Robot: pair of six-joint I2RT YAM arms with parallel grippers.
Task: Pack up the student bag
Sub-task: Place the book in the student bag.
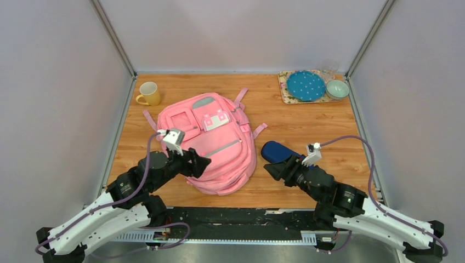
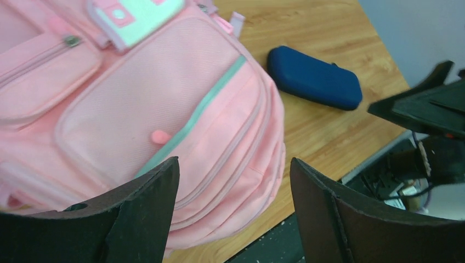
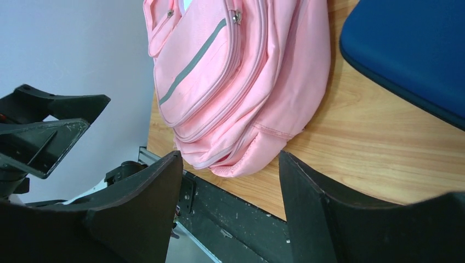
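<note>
Backpack flat, front up, centre of frame on wooden table; zips look shut. Left gripper spread, empty, over bag's lower-left edge; contact unclear. Blue pouch just right of bag, not touching. Right gripper spread, empty, at pouch's lower end. Likely step: open main zip. Pinch zip puller only, not fabric; pin bag with other gripper against sliding; follow zip curve.

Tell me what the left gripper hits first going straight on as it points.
The bag, most likely: the open left gripper points at its lower front, near the grey strip. The pouch lies off that line. The gap to the fabric is hard to judge.
</note>
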